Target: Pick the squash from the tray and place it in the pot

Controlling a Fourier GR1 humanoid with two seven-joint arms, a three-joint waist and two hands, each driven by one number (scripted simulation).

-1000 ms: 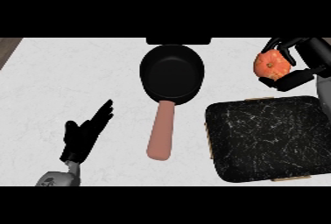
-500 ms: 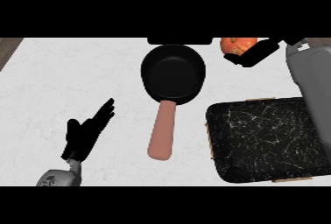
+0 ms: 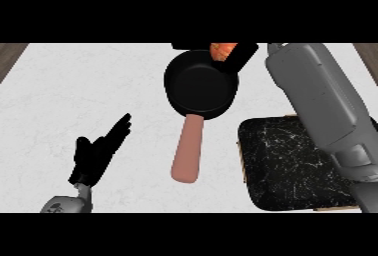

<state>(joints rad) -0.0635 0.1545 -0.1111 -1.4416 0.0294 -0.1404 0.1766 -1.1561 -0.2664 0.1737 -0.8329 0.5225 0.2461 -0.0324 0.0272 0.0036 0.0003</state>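
We see our right hand (image 3: pixel 238 56) at the far edge of the white marbled surface (image 3: pixel 88 90), its black fingers curled round the orange squash (image 3: pixel 223 49), which shows only in part at the top of the view. The squash sits held above the far rim of the round black pot with a long pinkish-brown handle (image 3: pixel 199 87); whether it touches the rim we cannot tell. Our grey right forearm (image 3: pixel 317 95) stretches from the lower right across the view, passing over the upper right corner of the dark, white-veined square tray (image 3: pixel 288 160), which lies just right of the pot's handle. Our left hand (image 3: pixel 96 155) rests at the lower left, well apart from the pot, fingers straight and pointing up and to the right, holding nothing.
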